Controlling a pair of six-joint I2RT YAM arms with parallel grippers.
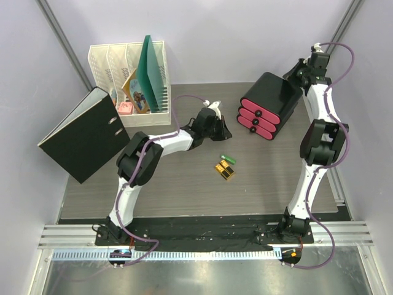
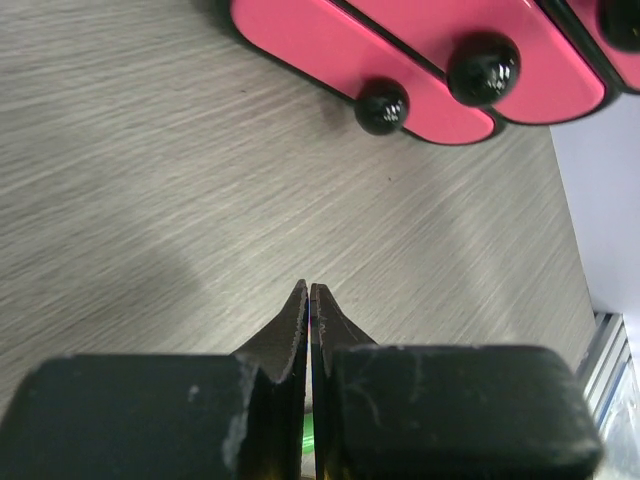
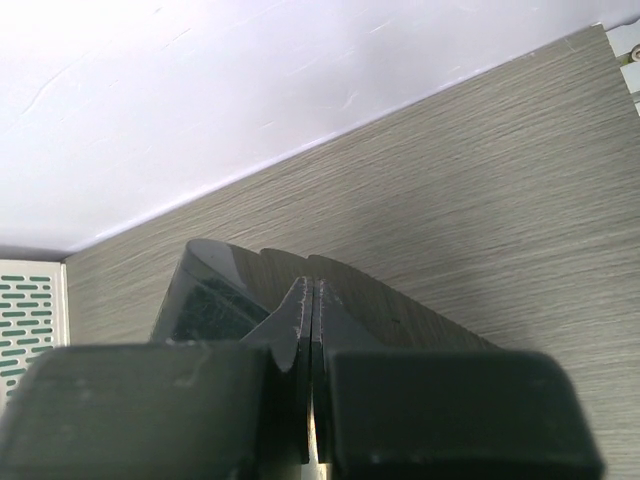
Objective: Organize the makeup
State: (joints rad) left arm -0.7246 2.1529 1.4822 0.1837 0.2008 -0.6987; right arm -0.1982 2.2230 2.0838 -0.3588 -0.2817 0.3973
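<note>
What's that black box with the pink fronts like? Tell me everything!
The glossy black plastic-looking box with three pink drawers stands on the grey wood-grain table, far right, turned at an angle. Its drawers are stacked, all shut, each with a round black knob. Nothing lies on top of it.

No word, number or brand can be read in any view. The colourful booklet [image 1: 138, 92] in the white file rack [image 1: 98, 61] bears print, and the black binder [image 1: 83, 135] has two small metal fittings on its cover, but the print is too small to make out. Any marks on the gold-and-black cases [image 1: 225, 170] and the small green tube [image 1: 228, 158] on the bench [image 1: 184, 190] are likewise too small to tell.
</note>
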